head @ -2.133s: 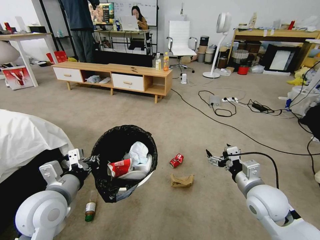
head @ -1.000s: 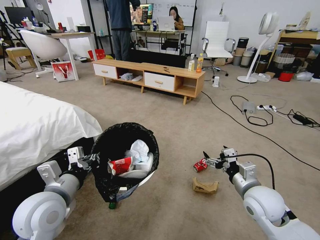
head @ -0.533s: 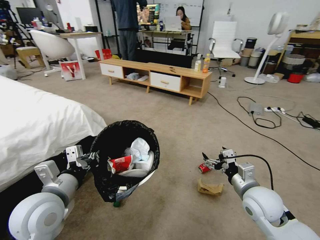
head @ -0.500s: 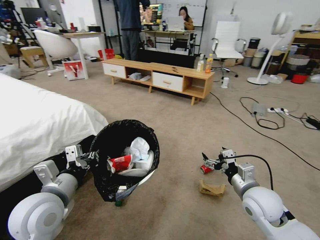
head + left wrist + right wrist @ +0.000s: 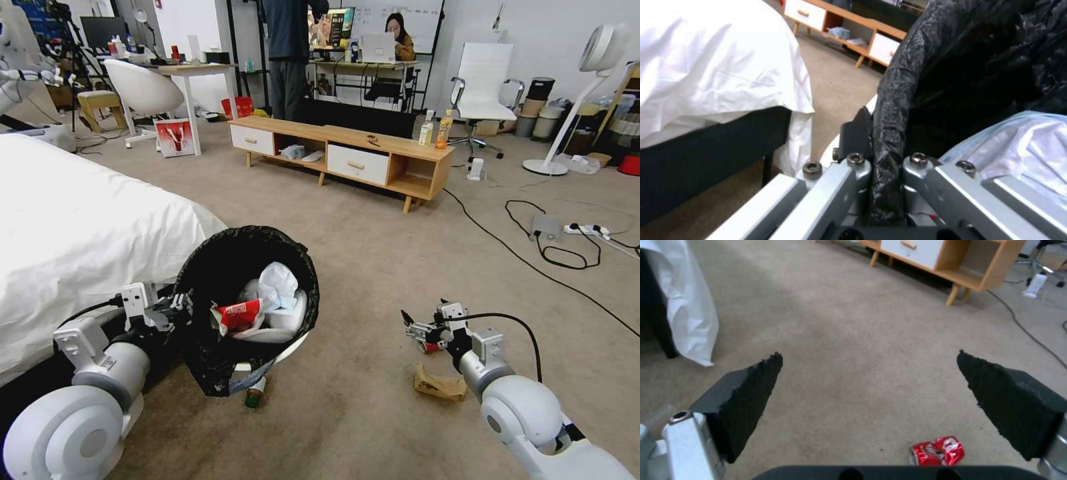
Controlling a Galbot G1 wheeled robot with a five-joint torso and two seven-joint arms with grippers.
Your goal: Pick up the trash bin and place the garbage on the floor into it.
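Note:
The trash bin (image 5: 209, 363), white with a black bag over its rim, hangs tilted off the floor. My left gripper (image 5: 177, 308) is shut on its near rim, and the bag is pinched between the left gripper (image 5: 882, 156) fingers. Inside lie a red-and-white wrapper (image 5: 239, 315) and white tissues (image 5: 275, 285). On the carpet floor (image 5: 373, 267) lie garbage pieces: a crushed red can (image 5: 431, 347), a brown paper piece (image 5: 439, 385) and a small green bottle (image 5: 255, 395) under the bin. My right gripper (image 5: 408, 324) is open well above the can (image 5: 937, 450), which lies off to one side between the spread fingers of the right gripper (image 5: 871, 380).
A bed with a white sheet (image 5: 80, 227) stands close on the left. A low wooden bench (image 5: 347, 153) with two upright drink bottles (image 5: 443, 129) sits ahead. Black cables (image 5: 553, 250) and a power strip run across the carpet at right.
The whole picture has slid right as the camera turned left. My left gripper has risen and my right one has come down a little. The can now lies right beneath my right gripper, and the green bottle shows under the bin again.

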